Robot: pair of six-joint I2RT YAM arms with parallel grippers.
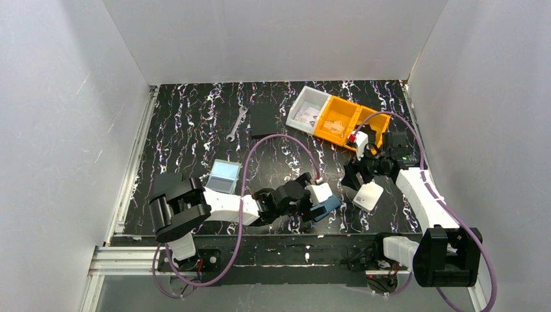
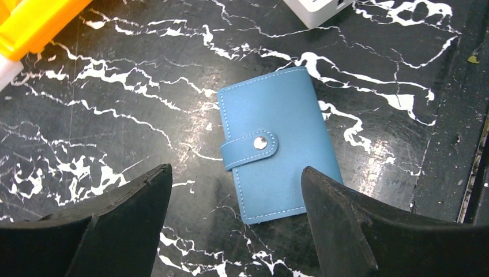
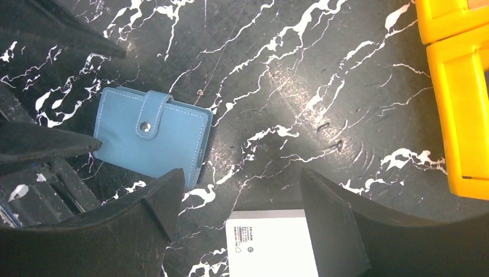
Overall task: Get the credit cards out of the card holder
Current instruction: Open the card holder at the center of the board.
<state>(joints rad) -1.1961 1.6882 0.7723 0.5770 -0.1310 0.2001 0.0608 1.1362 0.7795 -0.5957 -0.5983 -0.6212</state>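
The blue card holder (image 2: pixel 277 144) lies flat and closed on the marbled black table, its strap snapped shut. My left gripper (image 2: pixel 236 169) hovers open just above it, one finger on each side of its near end. In the top view the card holder (image 1: pixel 330 205) peeks out under the left gripper (image 1: pixel 318 209). My right gripper (image 3: pixel 242 172) is open and holds nothing, with the card holder (image 3: pixel 124 135) off its left finger. A pale blue-grey open case (image 1: pixel 224 175) with greenish edges lies on the table to the left.
A white rounded box (image 3: pixel 271 242) sits on the table under the right gripper (image 1: pixel 355 181). Yellow bins (image 1: pixel 344 120) and a white bin (image 1: pixel 308 107) stand at the back right. A wrench (image 1: pixel 238 123) and a flat black rectangle (image 1: pixel 264 119) lie at the back.
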